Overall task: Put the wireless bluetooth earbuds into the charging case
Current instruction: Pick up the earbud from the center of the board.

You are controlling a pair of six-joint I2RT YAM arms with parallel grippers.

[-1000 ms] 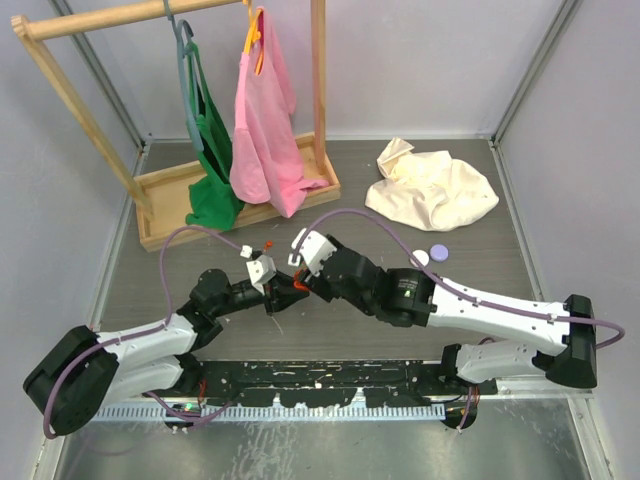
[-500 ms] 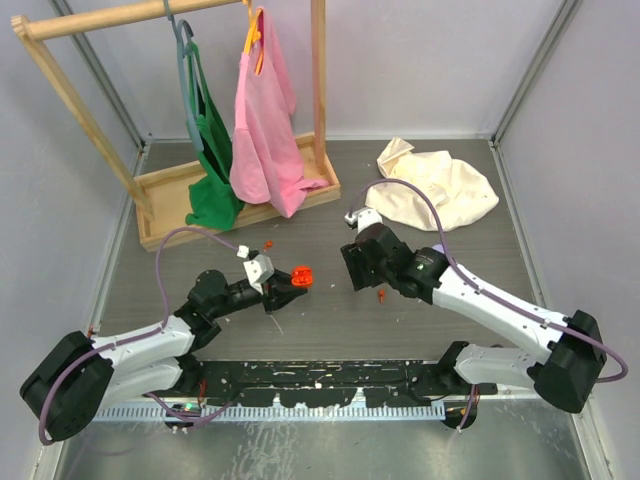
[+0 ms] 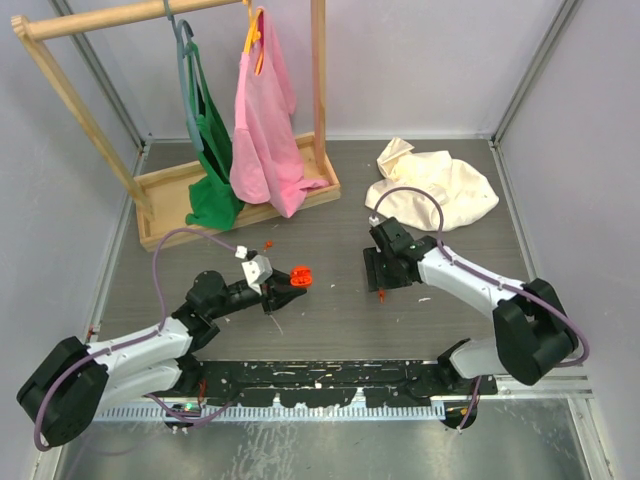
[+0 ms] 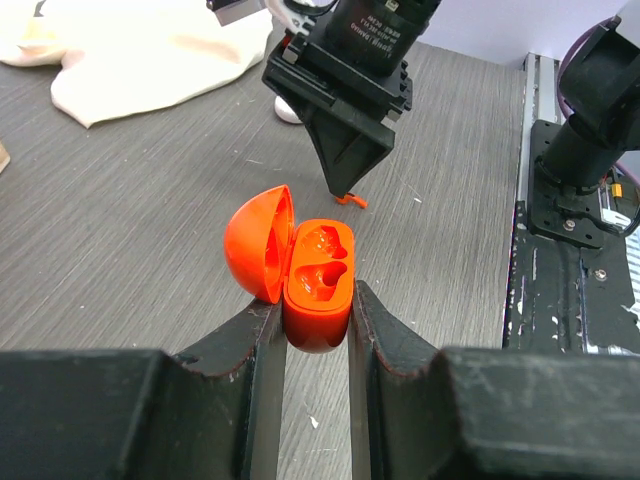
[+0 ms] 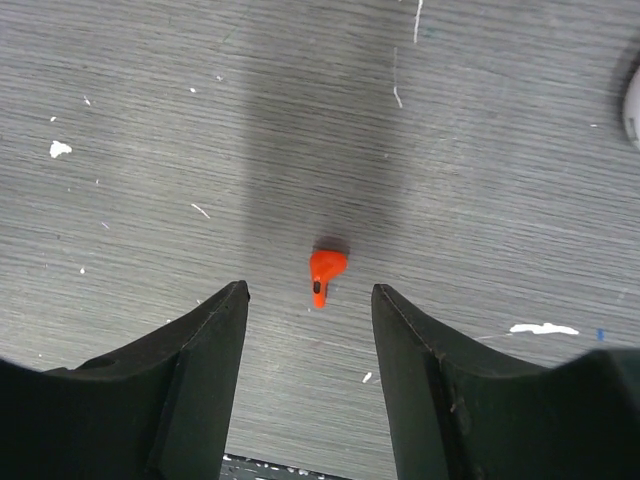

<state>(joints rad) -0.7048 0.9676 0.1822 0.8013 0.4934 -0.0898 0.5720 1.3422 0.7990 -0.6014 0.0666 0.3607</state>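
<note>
My left gripper [image 3: 290, 285] is shut on an open red charging case [image 3: 300, 277], held well above the table with its lid swung left. In the left wrist view the case [image 4: 318, 280] sits between my fingers [image 4: 262, 340], and its two sockets are empty. My right gripper [image 3: 384, 282] is open and points down over a tiny red earbud [image 3: 383, 296] on the table. In the right wrist view the earbud [image 5: 325, 272] lies between the fingertips, untouched. It also shows in the left wrist view [image 4: 350, 200]. Another small red earbud [image 3: 268, 243] lies by the left wrist.
A wooden rack [image 3: 235, 195] with green and pink garments stands at the back left. A cream cloth [image 3: 430, 185] lies at the back right. A white round case [image 4: 287, 110] sits behind my right gripper. The arm bases' rail [image 3: 320, 378] runs along the near edge.
My right gripper has left the red case, moved right and come down open over the red earbud on the table. The left gripper has held the case still.
</note>
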